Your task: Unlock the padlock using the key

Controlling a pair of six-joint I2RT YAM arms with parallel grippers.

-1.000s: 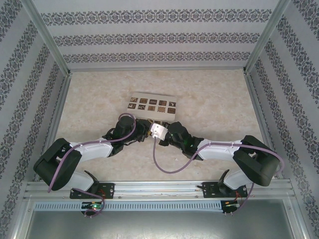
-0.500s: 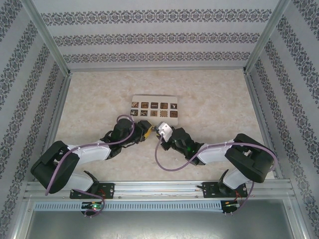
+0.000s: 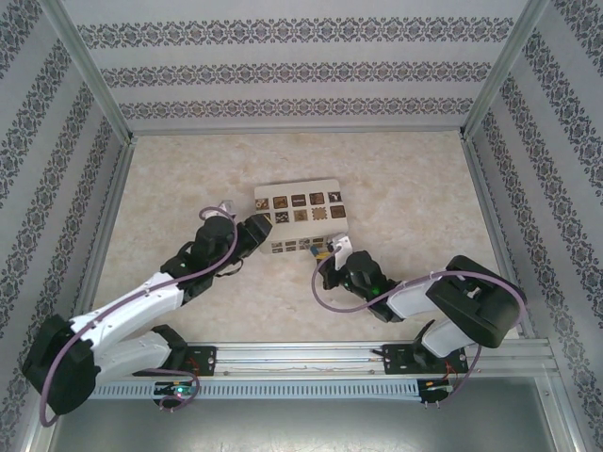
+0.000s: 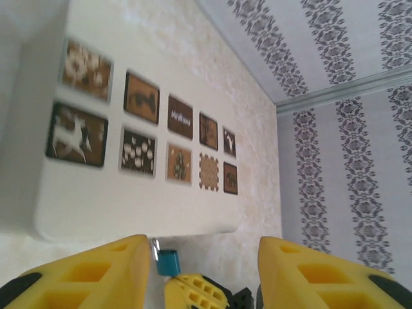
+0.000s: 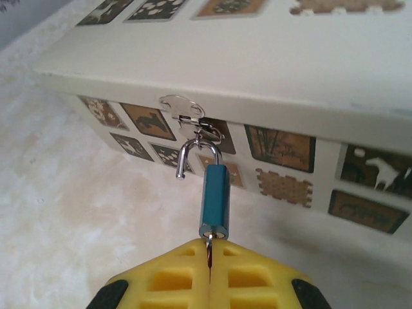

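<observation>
Table (image 3: 405,188): pale beige marbled top, flat, with patterned walls (image 3: 301,71) on 3 sides. 1 item rests directly on it: cream box (image 3: 300,218), near centre, set askew, lid showing 2 rows of 5 dark squares.

One dark square (image 4: 180,117) on the box lid (image 4: 129,212) carries a short white word, too blurred to read.
</observation>
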